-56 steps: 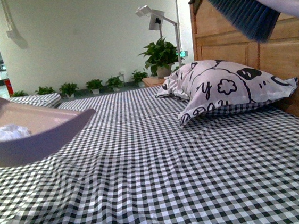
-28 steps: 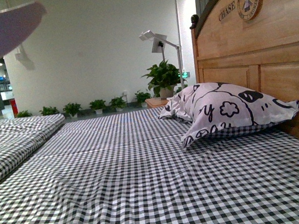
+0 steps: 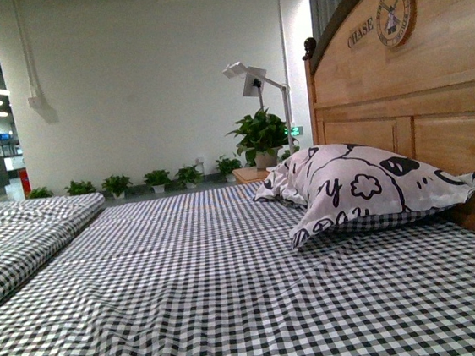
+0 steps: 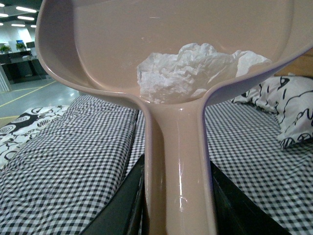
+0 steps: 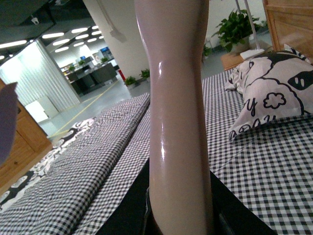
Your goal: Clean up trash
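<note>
Left end effector [image 4: 178, 215] clamped on dustpan [image 4: 98, 49] handle, crumpled tissue [image 4: 190, 71] inside; right end effector [image 5: 178, 215] clamped on pinkish handle [image 5: 178, 98]

1. The pillow [image 3: 366, 186] lies on the bed [image 3: 216, 299], against the headboard [image 3: 418, 116].
2. Left of the pillow, a second bed [image 3: 23, 239] lies alongside.
3. Behind the pillow stand a potted plant [image 3: 260, 135] and a lamp [image 3: 253, 79].
4. The trash [image 4: 195, 71] sits in the dustpan [image 4: 98, 44], raised above the beds.
</note>
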### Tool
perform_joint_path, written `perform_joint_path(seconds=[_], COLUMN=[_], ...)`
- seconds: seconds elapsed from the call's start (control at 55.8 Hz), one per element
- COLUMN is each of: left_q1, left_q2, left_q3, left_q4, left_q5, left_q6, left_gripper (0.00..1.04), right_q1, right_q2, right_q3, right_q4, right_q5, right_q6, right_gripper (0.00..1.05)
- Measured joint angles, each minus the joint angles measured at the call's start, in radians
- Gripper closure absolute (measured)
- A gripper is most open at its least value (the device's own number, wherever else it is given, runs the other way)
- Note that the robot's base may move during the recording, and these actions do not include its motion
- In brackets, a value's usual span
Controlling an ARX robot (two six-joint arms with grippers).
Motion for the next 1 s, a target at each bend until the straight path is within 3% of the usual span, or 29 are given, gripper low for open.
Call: perform_joint_path(seconds=[0.251, 1.004], left_q1=[-0.108, -0.125], left_q2=[-0.026, -0.032], left_q3=[-0.064, -0.073], left_q4=[0.019, 0.019], left_q5=[-0.135, -0.141], left_q6=[-0.051, -0.067], left_gripper=[0.77, 0.77], right_q1=[-0.034, -0.047], right_q2=[-0.005, -0.01], right_q3=[-0.018, -0.019], right_q4=[-0.005, -0.005], right_q5=[0.002, 0.002], right_q6=[-0.01, -0.023], right_gripper=[0.85, 0.85])
